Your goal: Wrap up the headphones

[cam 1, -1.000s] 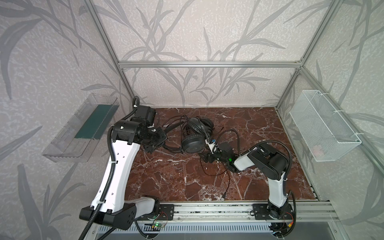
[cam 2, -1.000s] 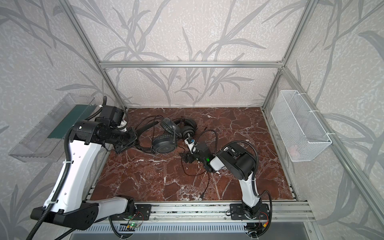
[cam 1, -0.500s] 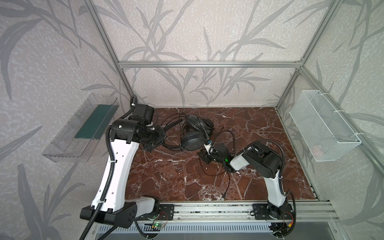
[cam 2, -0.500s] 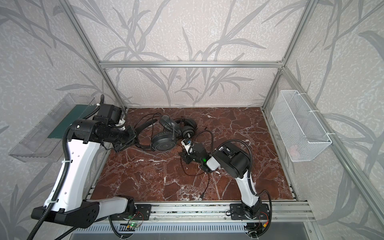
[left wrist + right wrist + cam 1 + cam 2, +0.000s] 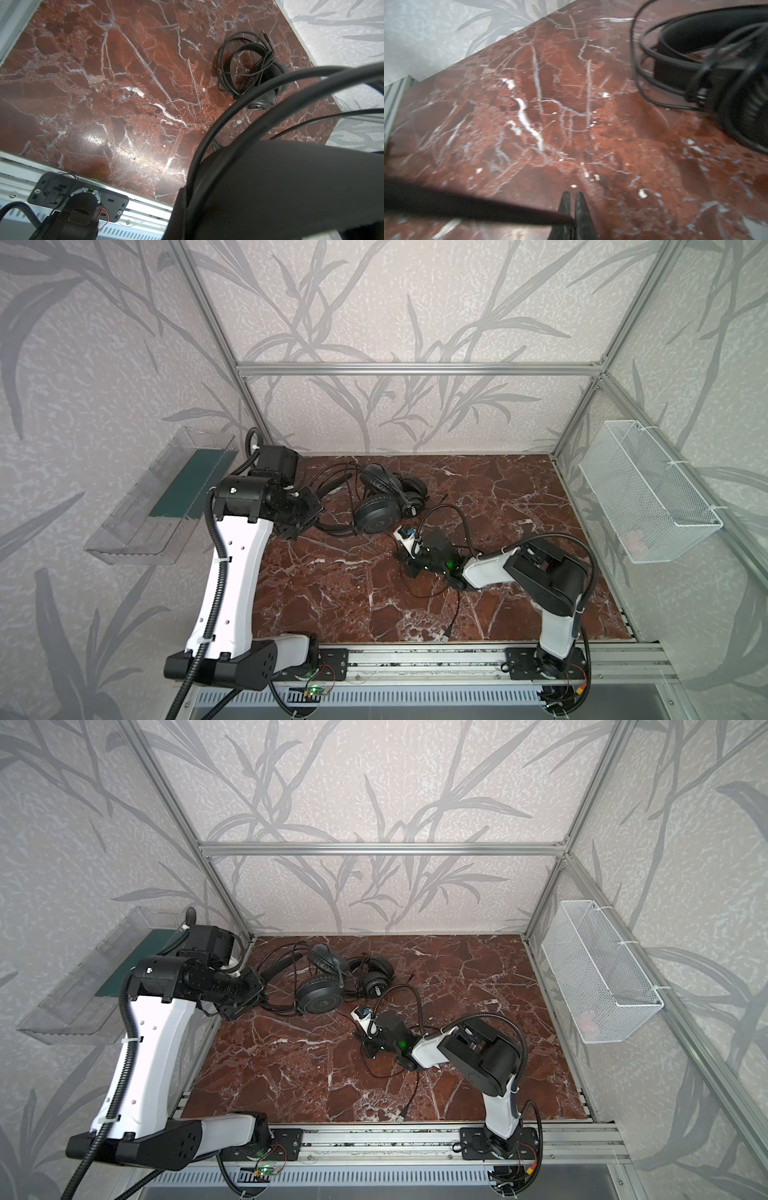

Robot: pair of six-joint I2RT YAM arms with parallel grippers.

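Marble tabletop, tangled headphones, leaf-patterned walls

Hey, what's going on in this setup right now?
Two robot arms are working on two black wired headsets on the marble table. The left gripper is shut on the front headset. The right gripper is shut low over the table, apparently pinching that headset's loose cable, which trails toward the front edge. The other headset lies just behind, with cable looped around it.
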